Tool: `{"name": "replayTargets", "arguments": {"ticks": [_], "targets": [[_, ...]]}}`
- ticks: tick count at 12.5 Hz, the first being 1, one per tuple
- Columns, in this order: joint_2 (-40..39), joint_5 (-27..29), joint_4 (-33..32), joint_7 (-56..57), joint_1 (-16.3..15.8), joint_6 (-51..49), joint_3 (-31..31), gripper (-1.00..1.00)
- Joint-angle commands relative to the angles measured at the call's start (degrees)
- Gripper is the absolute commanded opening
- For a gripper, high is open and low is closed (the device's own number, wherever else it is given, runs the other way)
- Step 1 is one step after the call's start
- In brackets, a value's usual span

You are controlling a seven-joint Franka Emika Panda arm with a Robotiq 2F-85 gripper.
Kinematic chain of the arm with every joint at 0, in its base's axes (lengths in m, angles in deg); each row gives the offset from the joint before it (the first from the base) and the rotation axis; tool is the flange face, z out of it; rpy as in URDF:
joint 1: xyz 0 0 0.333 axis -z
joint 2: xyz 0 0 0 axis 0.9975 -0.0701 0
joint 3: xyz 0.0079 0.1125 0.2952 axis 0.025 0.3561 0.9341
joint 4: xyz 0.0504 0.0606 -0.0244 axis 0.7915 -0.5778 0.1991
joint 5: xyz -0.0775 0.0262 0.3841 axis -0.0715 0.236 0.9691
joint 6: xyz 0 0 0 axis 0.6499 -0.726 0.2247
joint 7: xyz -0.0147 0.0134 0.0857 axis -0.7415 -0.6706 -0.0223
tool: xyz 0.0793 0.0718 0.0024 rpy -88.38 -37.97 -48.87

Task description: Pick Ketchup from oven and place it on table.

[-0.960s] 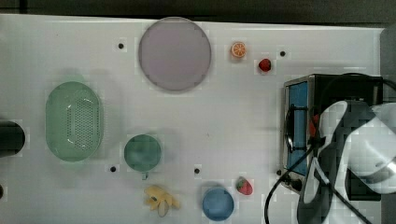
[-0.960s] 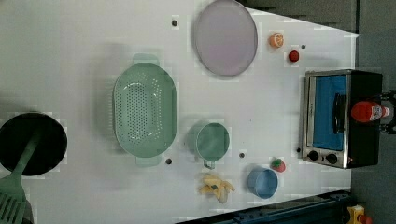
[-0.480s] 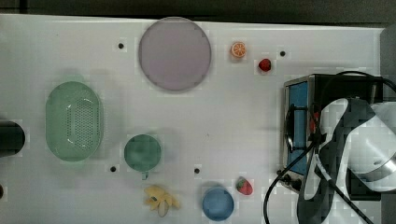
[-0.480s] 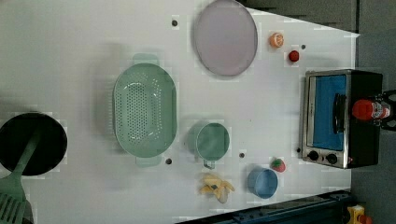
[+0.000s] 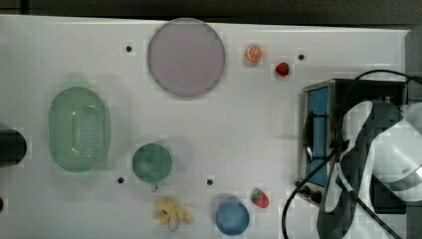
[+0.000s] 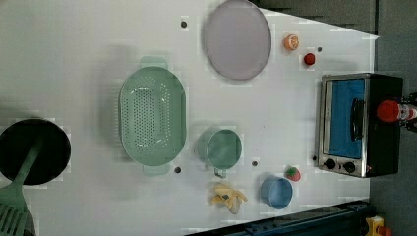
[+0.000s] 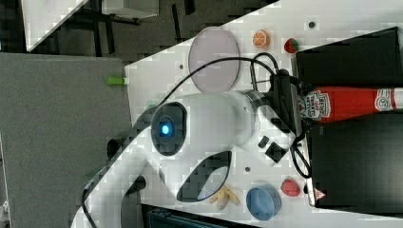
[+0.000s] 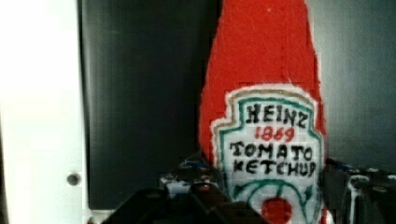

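The ketchup [image 7: 351, 104], a red bottle with a white-and-red label, rests on the black top of the oven [image 7: 351, 47]. In the left view the ketchup [image 6: 393, 111] sits at the back edge of the oven [image 6: 344, 123], whose bluish door is shut. My gripper [image 7: 304, 107] reaches over the oven from the white arm [image 5: 383, 149] and is shut on the bottle's labelled end. In the wrist view the ketchup [image 8: 261, 70] stands between my gripper's [image 8: 271, 186] dark fingers [image 8: 196, 186], which press its sides. The white table [image 5: 249, 124] stretches off to the top view's left of the oven [image 5: 318, 134].
On the table are a grey plate [image 5: 185, 57], a green colander [image 5: 78, 128], a green cup [image 5: 152, 162], a blue bowl [image 5: 232, 217], a banana [image 5: 170, 214], two strawberries [image 5: 260, 198], an orange slice [image 5: 254, 52] and a black pan [image 6: 32, 150].
The fingers have closed in from wide open onto the ketchup's sides. The arm shifted slightly over the oven; the bottle has barely moved.
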Motion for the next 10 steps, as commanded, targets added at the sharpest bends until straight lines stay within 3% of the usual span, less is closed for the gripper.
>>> {"name": "replayTargets", "arguments": {"ticks": [1,6,10], "targets": [[3.5,-1.5,5.8,-0.1,-0.8,-4.4,0.0,0.27],[10.1,-6.6,16.8,0.0,-6.3,-22.2,5.1,0.26],[14.1,-6.6,17.6,0.0,-10.3,-31.2,15.1,0.27]]}}
